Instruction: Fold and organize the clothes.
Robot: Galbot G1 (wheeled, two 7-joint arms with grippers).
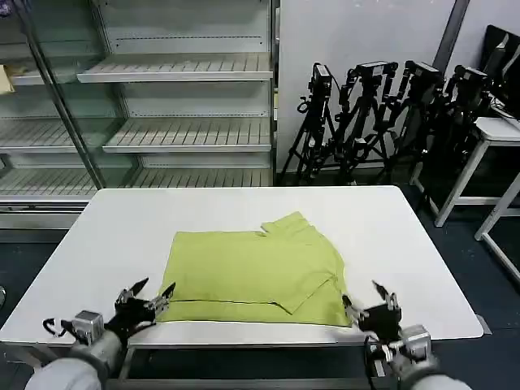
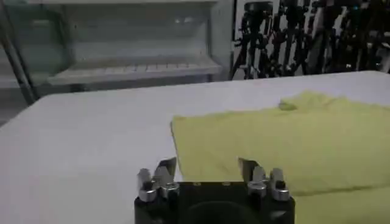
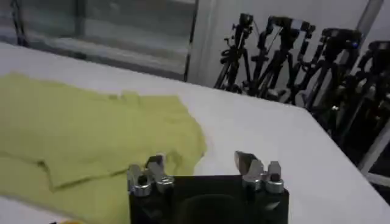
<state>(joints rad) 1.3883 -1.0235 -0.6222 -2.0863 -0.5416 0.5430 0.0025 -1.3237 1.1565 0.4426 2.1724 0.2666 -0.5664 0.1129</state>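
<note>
Partly folded T-shirt (image 1: 256, 276) at the near middle of the table (image 1: 106, 244); we hold left gripper (image 1: 149, 299) and right gripper (image 1: 362, 301), jaws released, at its near corners, risking single-layer pinches that undo folds

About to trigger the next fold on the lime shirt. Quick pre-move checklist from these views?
1. T-shirt lies flat on the table, partly folded: ok.
2. Left gripper open, at the shirt's near left corner, holding nothing: ok.
3. Right gripper open, at the near right corner, holding nothing: ok.
4. Both grippers sit at the shirt's near edge: ok.
5. Near hem inside the table edge, nothing hanging off: ok.
6. Whether the fingertips already touch the cloth: cannot tell.
</note>
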